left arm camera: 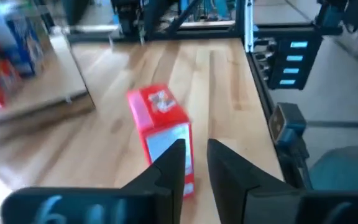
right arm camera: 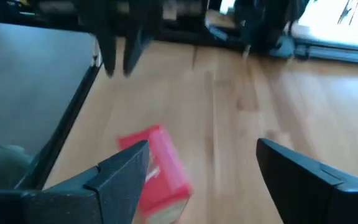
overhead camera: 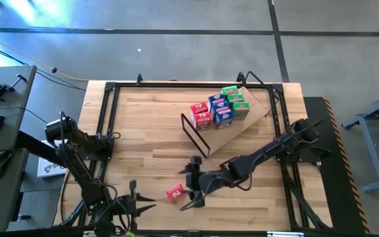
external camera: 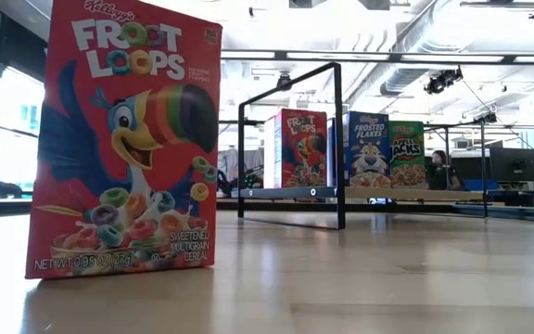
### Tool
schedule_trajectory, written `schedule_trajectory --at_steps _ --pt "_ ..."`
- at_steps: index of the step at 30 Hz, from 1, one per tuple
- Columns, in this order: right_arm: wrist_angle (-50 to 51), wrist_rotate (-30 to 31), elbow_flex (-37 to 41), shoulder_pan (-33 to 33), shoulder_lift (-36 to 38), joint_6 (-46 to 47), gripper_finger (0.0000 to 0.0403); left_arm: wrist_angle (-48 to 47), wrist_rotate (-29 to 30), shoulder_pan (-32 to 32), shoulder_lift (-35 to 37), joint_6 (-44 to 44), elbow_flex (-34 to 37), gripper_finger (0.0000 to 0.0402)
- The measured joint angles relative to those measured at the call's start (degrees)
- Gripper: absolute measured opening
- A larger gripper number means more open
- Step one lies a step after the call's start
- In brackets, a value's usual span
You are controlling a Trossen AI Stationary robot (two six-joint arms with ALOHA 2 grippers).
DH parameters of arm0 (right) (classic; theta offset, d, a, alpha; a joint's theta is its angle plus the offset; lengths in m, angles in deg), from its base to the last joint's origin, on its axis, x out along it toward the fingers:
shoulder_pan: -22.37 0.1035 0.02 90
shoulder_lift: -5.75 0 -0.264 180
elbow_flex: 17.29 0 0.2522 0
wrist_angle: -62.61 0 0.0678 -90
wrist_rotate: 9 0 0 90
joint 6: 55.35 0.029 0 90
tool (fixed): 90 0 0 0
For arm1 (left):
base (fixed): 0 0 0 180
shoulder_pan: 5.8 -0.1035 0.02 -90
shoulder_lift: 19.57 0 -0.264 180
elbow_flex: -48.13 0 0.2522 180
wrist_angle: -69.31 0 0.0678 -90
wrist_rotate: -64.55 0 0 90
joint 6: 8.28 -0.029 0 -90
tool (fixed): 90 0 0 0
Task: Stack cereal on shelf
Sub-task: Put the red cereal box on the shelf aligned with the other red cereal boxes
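Standing upright near the bottom edge of the table (overhead camera: 150, 164), lower middle of the high view, is a lone red cereal box (overhead camera: 174, 193); it fills the left of the low view as a Froot Loops box (external camera: 123, 139).

Right gripper (overhead camera: 191, 197) sits just right of that box, fingers spread wide and released, nothing between them. In the right wrist view the box (right arm camera: 157, 171) lies just ahead of its near finger (right arm camera: 114, 180), apart from it.

Left gripper (overhead camera: 143, 201) is at the bottom left of the high view, tips pointing right toward the box with a gap to it. Left wrist view shows its fingers (left arm camera: 169, 168) almost together with a narrow slot, gripping nothing; the box (left arm camera: 160, 134) stands just beyond the tips.

Farther back, upper right of centre in the high view, the slanted shelf (overhead camera: 242, 128) holds a cluster of boxes (overhead camera: 221, 108) in red, blue and green, packed side by side. Black wire frame (overhead camera: 193, 135) runs along the shelf's lower left edge. Low view shows three of those boxes (external camera: 369, 148) upright in a row behind the frame.

A person (external camera: 438, 167) sits far off at the right of the low view.
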Motion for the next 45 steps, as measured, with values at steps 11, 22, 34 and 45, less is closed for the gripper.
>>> schedule_trajectory --at_steps 11,22,34,45 --pt "18.83 -13.07 -14.96 -3.13 -4.57 0.98 0.0308 0.07 -2.62 -1.6 0.0 16.41 4.19 0.0048" --pt "38.47 -18.24 -37.33 -3.33 -20.85 -4.5 0.0334 0.53 -8.78 -4.32 0.0 17.27 4.43 0.0101" --pt "47.12 -18.15 -48.45 -3.62 -29.94 -4.64 0.0325 -0.72 -9.81 -4.3 0.0 16.66 4.43 0.0102" --pt "45.55 -18.58 -47.27 -4.09 -29.8 -5.86 0.0202 -1.29 -10.0 -4.34 0.0 16.66 4.41 0.0073"
